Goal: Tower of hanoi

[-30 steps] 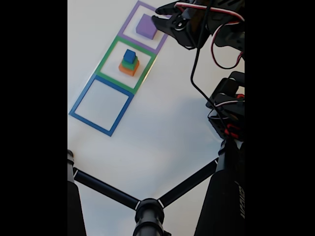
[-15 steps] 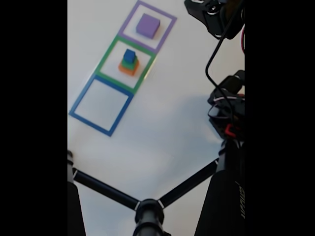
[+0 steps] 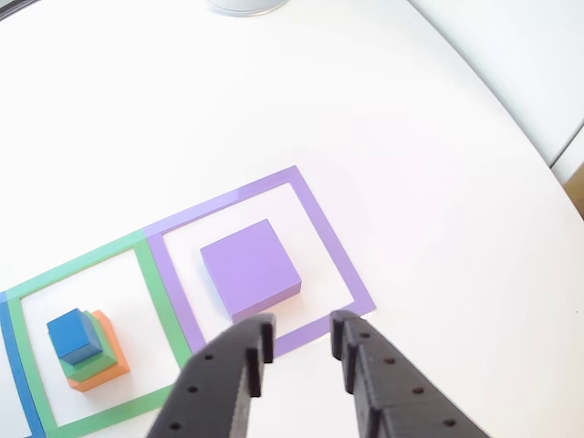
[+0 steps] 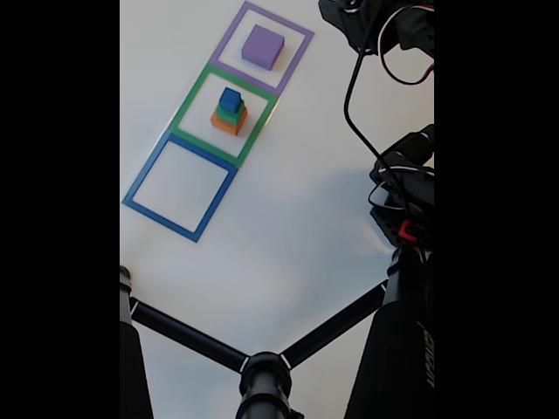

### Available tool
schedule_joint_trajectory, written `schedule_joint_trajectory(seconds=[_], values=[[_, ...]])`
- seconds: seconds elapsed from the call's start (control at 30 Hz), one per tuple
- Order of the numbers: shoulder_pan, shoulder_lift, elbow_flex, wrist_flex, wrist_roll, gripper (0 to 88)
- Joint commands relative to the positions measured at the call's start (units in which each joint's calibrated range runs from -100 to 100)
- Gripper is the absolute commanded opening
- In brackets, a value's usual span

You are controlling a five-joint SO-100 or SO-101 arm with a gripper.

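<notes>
1. In the other view, the black pincer [image 3: 298, 351] enters from the bottom edge with its two fingers apart and nothing between them. Its tips hang over the near band of the purple square outline [image 3: 342, 265] taped on the white worktop [image 3: 411, 137].
2. The flat purple block [image 3: 250, 268] lies inside that purple outline, just beyond the fingertips and not touched by them.
3. To the left in the same view, a green square outline [image 3: 82, 262] shares a side with the purple one. Inside it stands a stack: an orange block [image 3: 108, 365] at the bottom, a green block [image 3: 91, 365] on it, and a blue block [image 3: 73, 334] on top.
4. A sliver of blue outline [image 3: 11, 356] shows at the left edge, and a pale round object [image 3: 245, 6] sits at the worktop's far edge.
5. The fixed view shows the whole row running from the top edge down and to the left: the purple outline with its block [image 4: 262, 46], the green outline with the stack [image 4: 229, 112], then the full blue outline [image 4: 179, 187] with nothing inside it.
6. Here the arm [image 4: 376, 22] sits in the top right corner, to the right of the purple outline, trailing a black cable [image 4: 354, 113]. I cannot tell from this angle how the fingers stand.
7. Black tripod legs [image 4: 188, 336] and a dark stand [image 4: 393, 349] cross the bottom of the fixed view, in front of the worktop's near part.
</notes>
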Motion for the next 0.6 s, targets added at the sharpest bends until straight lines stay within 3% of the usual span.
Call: schedule_joint_trajectory(seconds=[0.0,0.1,0.27,0.57], values=[[1.2,-2.0,11.9,-14.0,0.2,13.2],[1.8,-2.2,21.9,-25.7,0.2,28.7],[3.0,-0.5,38.6,-50.1,0.2,31.8],[4.4,5.9,47.4,-65.6,0.2,45.3]])
